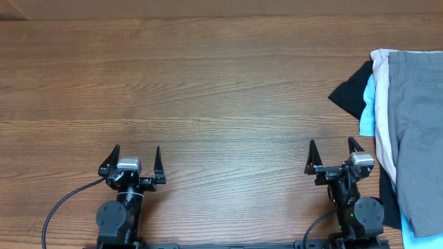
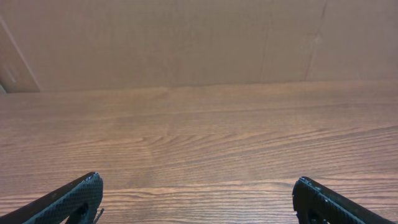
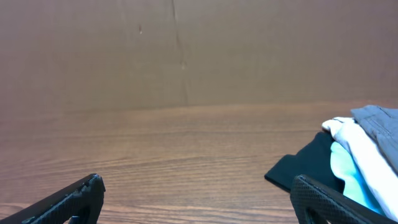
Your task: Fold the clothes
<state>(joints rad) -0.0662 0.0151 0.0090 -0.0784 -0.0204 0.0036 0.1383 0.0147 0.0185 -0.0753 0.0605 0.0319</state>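
A pile of clothes lies at the table's right edge. Mid-grey shorts [image 1: 415, 131] lie on top, over a beige piece [image 1: 382, 104], a light-blue piece [image 1: 367, 114] and a black piece [image 1: 350, 91]. The right wrist view shows the same pile at its right side: grey [image 3: 379, 118], beige [image 3: 360, 146], light blue [image 3: 348, 171] and black [image 3: 305, 165]. My right gripper [image 1: 333, 149] is open and empty, just left of the pile [image 3: 196, 196]. My left gripper [image 1: 136, 153] is open and empty over bare wood at the front left [image 2: 198, 196].
The wooden table [image 1: 208, 83] spans the overhead view. A brown cardboard wall [image 2: 186, 37] stands behind the table's far edge. Both arm bases sit at the front edge, with a black cable [image 1: 59, 207] at the front left.
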